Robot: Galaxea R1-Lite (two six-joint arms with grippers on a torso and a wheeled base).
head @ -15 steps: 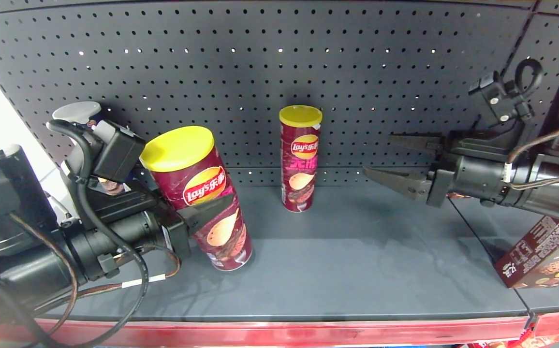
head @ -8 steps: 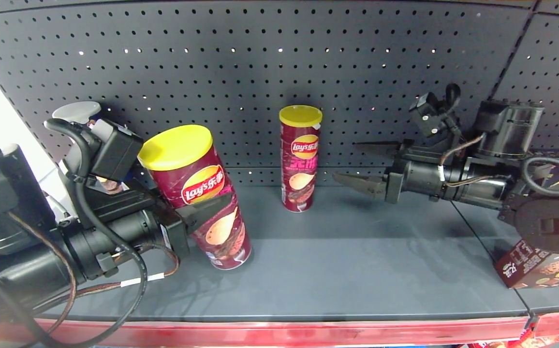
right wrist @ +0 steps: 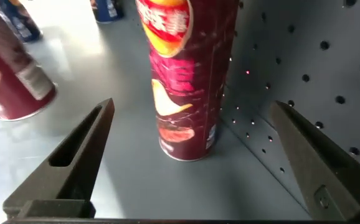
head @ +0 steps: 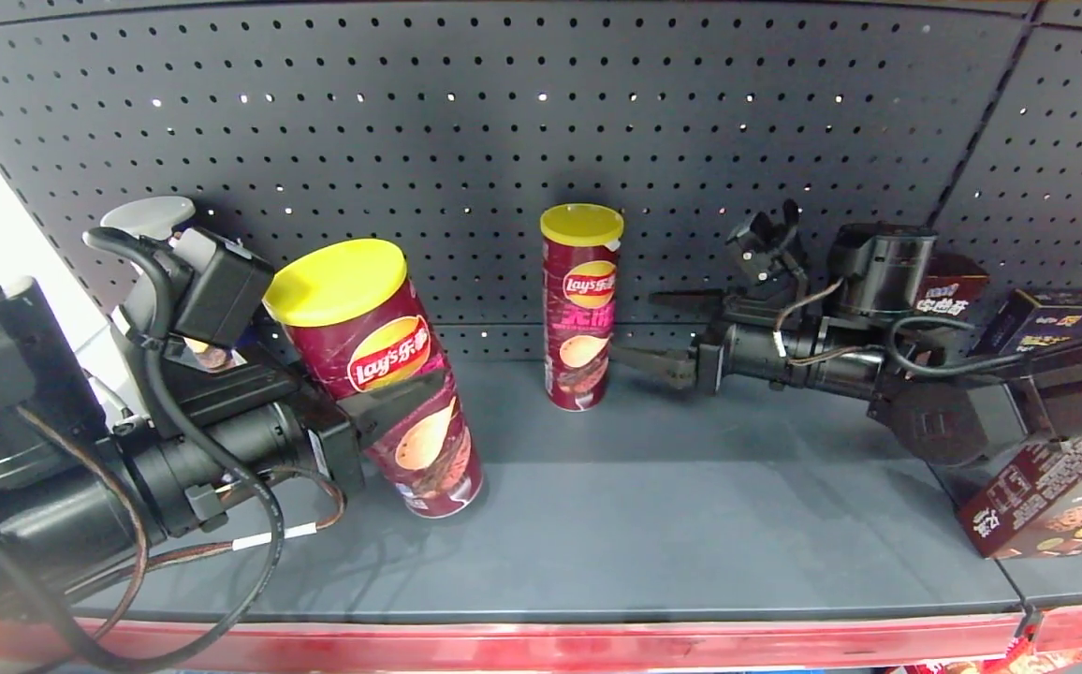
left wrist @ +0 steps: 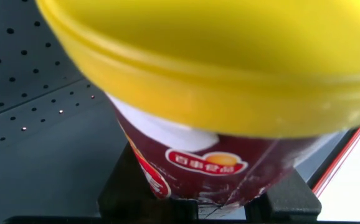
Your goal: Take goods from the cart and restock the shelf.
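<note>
Right gripper [head: 636, 326], spread wide and level, sits just right of the upright can [head: 581, 309] at the shelf's [head: 691, 524] back edge, can dead ahead, axis vertical, while the left gripper [head: 354, 370] clamps a tilted can [head: 429, 449] nearer the front.

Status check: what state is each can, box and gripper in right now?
near can: tilted, lid on, held.
left gripper: shut on near can.
back can: upright on shelf, lid on, free.
right gripper: fingers open, empty, beside back can.
box: closed, lying at shelf's right end.
</note>
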